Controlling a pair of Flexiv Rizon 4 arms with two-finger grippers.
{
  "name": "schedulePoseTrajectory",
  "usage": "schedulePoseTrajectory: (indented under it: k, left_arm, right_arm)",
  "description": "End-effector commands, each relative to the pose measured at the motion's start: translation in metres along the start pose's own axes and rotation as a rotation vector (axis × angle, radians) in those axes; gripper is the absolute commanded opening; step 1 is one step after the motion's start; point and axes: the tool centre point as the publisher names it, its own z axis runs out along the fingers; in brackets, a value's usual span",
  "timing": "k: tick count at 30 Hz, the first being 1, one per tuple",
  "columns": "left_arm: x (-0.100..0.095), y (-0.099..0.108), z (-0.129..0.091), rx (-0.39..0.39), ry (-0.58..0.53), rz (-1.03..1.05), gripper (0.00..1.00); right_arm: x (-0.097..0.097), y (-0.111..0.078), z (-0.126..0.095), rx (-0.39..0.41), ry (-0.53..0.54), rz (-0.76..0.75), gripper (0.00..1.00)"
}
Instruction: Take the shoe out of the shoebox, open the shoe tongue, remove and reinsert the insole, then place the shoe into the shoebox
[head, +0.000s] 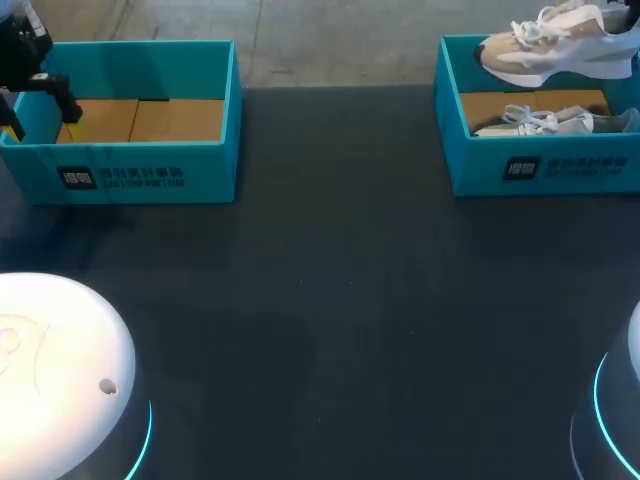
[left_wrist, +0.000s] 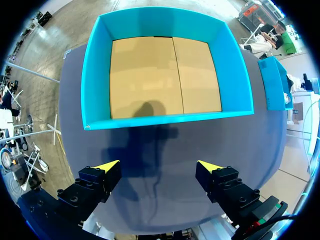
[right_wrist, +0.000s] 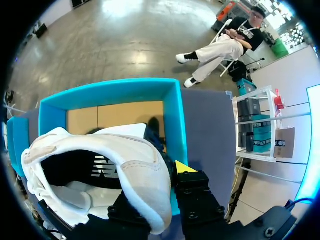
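One shoe hangs over the right shoebox, long axis across the table with toe toward the middle, its collar clamped by the right gripper, far nearer than the empty, spread-fingered left gripper at the left shoebox.

The left shoebox sits at the far-left corner of the desk, the right shoebox at the far right, well apart. A raised shoe hangs above the right shoebox, between the right jaws; a second shoe lies inside that box. The left jaws hover by the left shoebox's left end.
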Motion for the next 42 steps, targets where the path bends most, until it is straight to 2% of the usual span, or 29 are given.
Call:
schedulePoseTrajectory:
  k: [1, 10, 24, 31, 42]
  left_arm:
    - [0.000, 0.000, -0.001, -0.001, -0.002, 0.000, 1.00]
    - [0.000, 0.000, -0.001, -0.001, -0.002, 0.000, 1.00]
    - [0.000, 0.000, -0.001, -0.001, -0.002, 0.000, 1.00]
    - [0.000, 0.000, -0.001, -0.001, -0.002, 0.000, 1.00]
    - [0.000, 0.000, -0.001, -0.001, -0.002, 0.000, 1.00]
  right_arm:
    - [-0.002, 0.018, 0.001, 0.027, 0.001, -0.001, 0.00]
    - [-0.002, 0.035, 0.008, 0.036, -0.015, -0.007, 0.00]
    - [-0.009, 0.059, 0.034, 0.042, -0.018, 0.027, 0.00]
    - [-0.009, 0.066, 0.043, 0.027, -0.028, 0.047, 0.00]
    - [-0.003, 0.065, 0.056, 0.007, -0.023, 0.057, 0.00]
